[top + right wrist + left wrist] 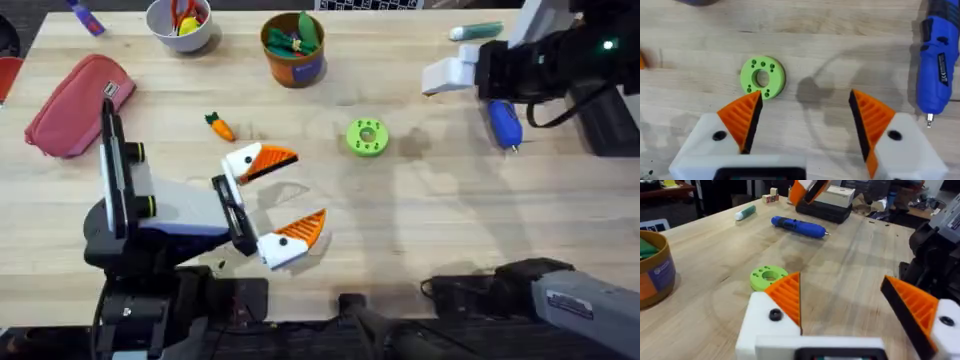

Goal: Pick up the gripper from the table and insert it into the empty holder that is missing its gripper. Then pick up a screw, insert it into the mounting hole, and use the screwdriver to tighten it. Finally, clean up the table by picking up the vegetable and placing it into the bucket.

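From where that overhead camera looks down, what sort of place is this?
Probably a robotics lab bench: a left pincer with orange ribbed pads works over a wooden table, with a blue screwdriver and a toy carrot laid out as practice props.

Matt wood table [420, 230], seemingly plastic screwdriver [938, 60]

This looks like a robotics lab or workshop. A pale wooden workbench [400, 220] fills the overhead frame, with dark arm bases and cabling along its bottom edge. Test props lie scattered on it: a blue electric screwdriver [505, 124] at upper right, a green 3D-printed disc [366, 138] near the centre, and a red pouch [78, 104] at upper left. In the left wrist view, cluttered tables and equipment crowd the top of the frame beyond the bench.
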